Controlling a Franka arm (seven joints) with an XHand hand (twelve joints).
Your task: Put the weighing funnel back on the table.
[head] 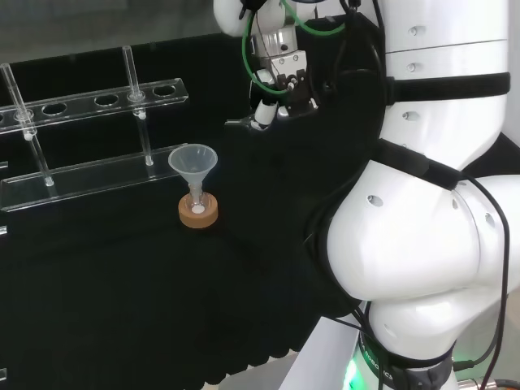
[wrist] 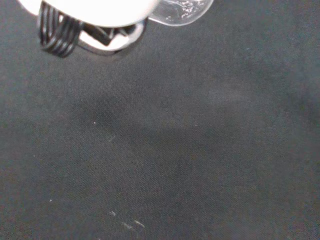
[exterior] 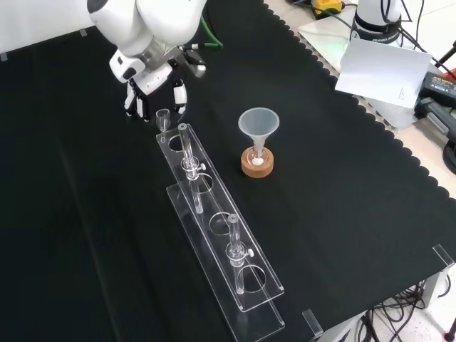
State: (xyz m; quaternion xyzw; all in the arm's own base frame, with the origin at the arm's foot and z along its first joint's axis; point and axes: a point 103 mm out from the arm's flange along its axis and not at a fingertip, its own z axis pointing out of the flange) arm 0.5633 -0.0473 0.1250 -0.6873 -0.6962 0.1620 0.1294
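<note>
My hand (head: 276, 81) hangs over the cloth at the far side of the bench, beyond the big funnel (head: 192, 165). Its fingers are curled round a small clear weighing funnel (head: 242, 123), whose stem sticks out to the left in the head view. In the front view the hand (exterior: 153, 75) is at the top left, and the weighing funnel (exterior: 163, 117) hangs below it between the fingers, just past the far end of the rack. The wrist view has the glass piece (wrist: 182, 10) beside a white part of the hand (wrist: 95, 7), with bare cloth beneath.
A long clear rack (exterior: 214, 221) with upright glass tubes runs down the middle of the front view. The big funnel (exterior: 258, 125) stands in a small flask on a cork ring (exterior: 256, 165) to its right. Bare black cloth (exterior: 78, 214) lies left of the rack.
</note>
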